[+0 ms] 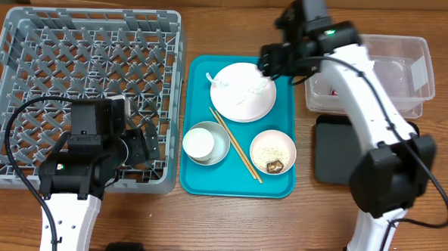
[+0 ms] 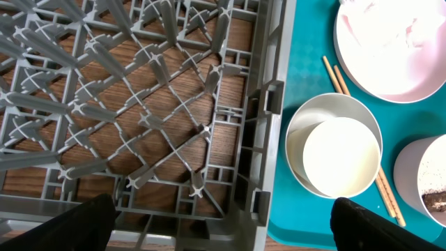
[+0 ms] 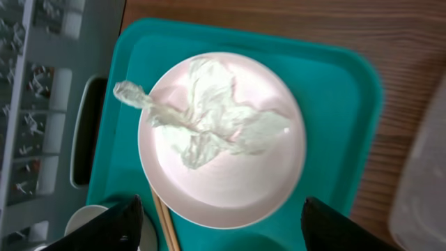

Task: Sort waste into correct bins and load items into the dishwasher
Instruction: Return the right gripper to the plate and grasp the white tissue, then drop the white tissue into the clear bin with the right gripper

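A crumpled white napkin [image 1: 230,82] lies on the white plate [image 1: 248,100] at the back of the teal tray [image 1: 282,185]. My right gripper [image 1: 276,63] hovers over the plate's far right side, open and empty; in the right wrist view [image 3: 230,233] its fingers straddle the plate [image 3: 230,181] and napkin [image 3: 209,122]. A white cup [image 1: 199,143] sits in the grey bowl [image 1: 221,149]. A pink bowl [image 1: 273,152] holds rice and a brown scrap [image 1: 276,166]. Chopsticks [image 1: 234,145] lie between the bowls. My left gripper [image 2: 223,233] is open over the grey dish rack's [image 1: 90,74] front right corner.
The clear tub [image 1: 385,68] stands at the back right with a small red thing [image 1: 334,91] inside. The black tray [image 1: 333,149] lies in front of it, partly under my right arm. The left wrist view shows the rack wall [image 2: 261,139] beside the cup [image 2: 340,155].
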